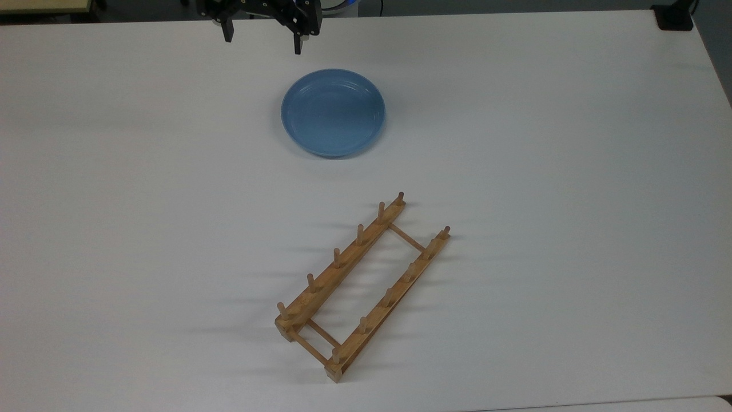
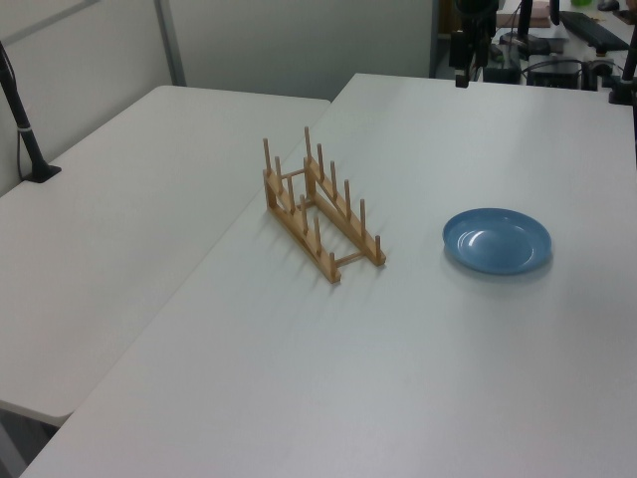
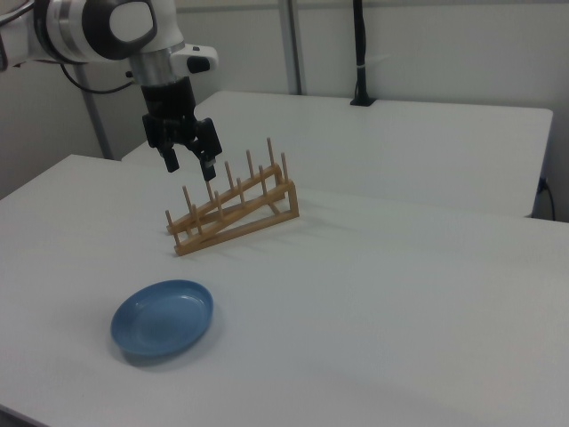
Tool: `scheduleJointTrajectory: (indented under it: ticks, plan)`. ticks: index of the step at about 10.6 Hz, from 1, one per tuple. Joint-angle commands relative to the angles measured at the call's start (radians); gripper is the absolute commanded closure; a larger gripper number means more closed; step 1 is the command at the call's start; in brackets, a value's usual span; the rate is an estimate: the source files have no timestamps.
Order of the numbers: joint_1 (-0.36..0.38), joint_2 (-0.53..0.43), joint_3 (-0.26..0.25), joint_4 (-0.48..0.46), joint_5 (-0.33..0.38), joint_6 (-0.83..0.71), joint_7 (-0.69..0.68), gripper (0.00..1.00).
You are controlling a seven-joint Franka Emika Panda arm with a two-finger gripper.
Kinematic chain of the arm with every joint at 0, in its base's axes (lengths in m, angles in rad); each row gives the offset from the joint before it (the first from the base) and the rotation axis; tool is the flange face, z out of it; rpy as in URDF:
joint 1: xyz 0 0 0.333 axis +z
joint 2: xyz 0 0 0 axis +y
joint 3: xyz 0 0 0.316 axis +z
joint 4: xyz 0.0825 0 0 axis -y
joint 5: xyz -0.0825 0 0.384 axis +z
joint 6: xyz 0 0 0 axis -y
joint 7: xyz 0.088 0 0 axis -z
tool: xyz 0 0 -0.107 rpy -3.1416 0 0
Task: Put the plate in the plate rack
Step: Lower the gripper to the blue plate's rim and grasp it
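Note:
The light-blue plate (image 1: 333,112) lies flat on the white table (image 1: 543,143), in the upper middle of the top view. It also shows at the left view's right (image 2: 497,240) and in the right view's lower left (image 3: 163,318). The wooden plate rack (image 1: 362,284) stands apart from it, lower in the top view, with nothing in it (image 2: 320,207) (image 3: 232,208). My gripper (image 1: 262,40) hangs open above the table's far edge, up and left of the plate in the top view. In the right view the gripper (image 3: 190,165) is high above the table with nothing between its fingers.
A second white table (image 2: 109,219) adjoins at the left view's left, with a black post (image 2: 24,119) on it. A dark block (image 1: 675,17) sits at the top view's upper right corner. Desks with equipment (image 2: 587,40) stand behind the arm.

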Motion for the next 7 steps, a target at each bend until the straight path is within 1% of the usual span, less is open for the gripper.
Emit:
scheduleJointTrajectory:
  ticks: [1, 2, 3, 4, 5, 6, 7]
  plan:
    - [-0.005, 0.003, -0.008, -0.044, 0.009, 0.025, -0.133, 0.00]
    - [-0.028, 0.014, -0.009, -0.066, 0.008, 0.028, -0.239, 0.00]
    - [-0.045, 0.048, -0.008, -0.073, 0.006, 0.028, -0.334, 0.00]
    - [-0.056, 0.086, -0.009, -0.075, -0.003, 0.028, -0.411, 0.00]
    - [-0.062, 0.114, -0.009, -0.090, -0.026, 0.032, -0.459, 0.00]
    - [-0.064, 0.123, -0.008, -0.145, -0.044, 0.089, -0.488, 0.00]
    - [-0.061, 0.122, -0.008, -0.243, -0.061, 0.165, -0.502, 0.00]
